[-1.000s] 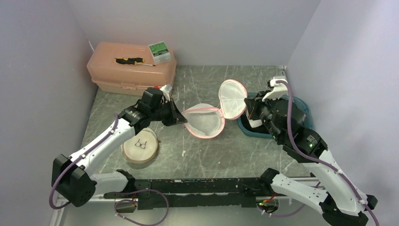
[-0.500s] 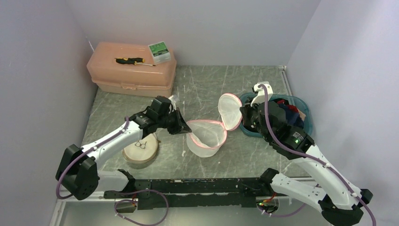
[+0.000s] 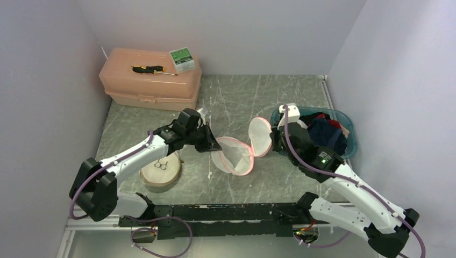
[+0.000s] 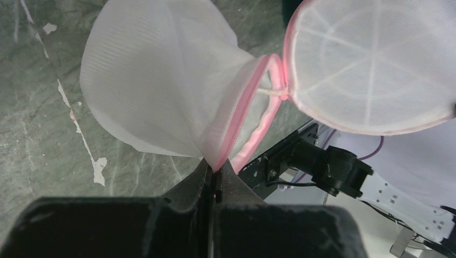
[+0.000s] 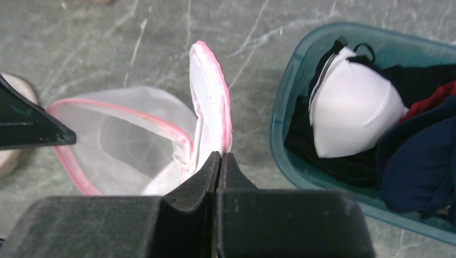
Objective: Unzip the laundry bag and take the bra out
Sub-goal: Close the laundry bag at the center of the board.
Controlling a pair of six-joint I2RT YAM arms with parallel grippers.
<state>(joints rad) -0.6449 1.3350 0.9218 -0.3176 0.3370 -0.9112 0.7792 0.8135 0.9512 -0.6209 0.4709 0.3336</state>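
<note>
The white mesh laundry bag (image 3: 232, 156) with pink zip trim hangs open between my two grippers above the table's middle. Its round lid (image 3: 259, 137) stands flipped up on the right. My left gripper (image 3: 215, 146) is shut on the bag's pink rim (image 4: 232, 129). My right gripper (image 3: 273, 144) is shut on the lid's edge (image 5: 218, 115). The bag's inside looks empty in the right wrist view (image 5: 129, 145). A white bra cup (image 5: 352, 105) lies on dark clothes in the teal tub (image 5: 285, 115).
The teal tub (image 3: 348, 144) of clothes sits right of the bag. A round beige fabric case (image 3: 159, 171) lies under my left arm. A pink plastic box (image 3: 150, 80) with a screwdriver and a small green box stands at the back left.
Both grippers have carried the open bag toward the near side and lower. The left arm stretched further right; the right gripper came left, away from the tub.
</note>
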